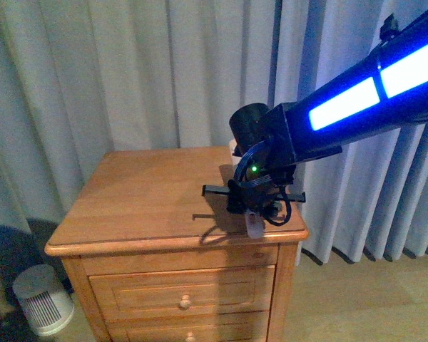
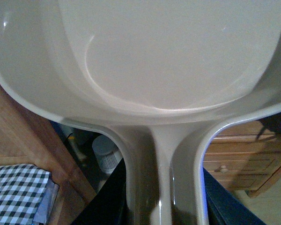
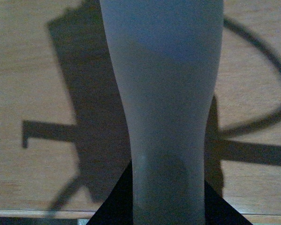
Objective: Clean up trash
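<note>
The trash (image 1: pixel 235 147) could not be made out on the bench. The right end effector (image 1: pixel 255 210) was clamped on a white brush handle (image 1: pixel 255 226). The left end effector (image 2: pixel 164 213) gripped the pale dustpan (image 2: pixel 168 56) by its stem. The wooden bench had drawers, and grey curtains (image 1: pixel 128 71) hung behind.
</note>
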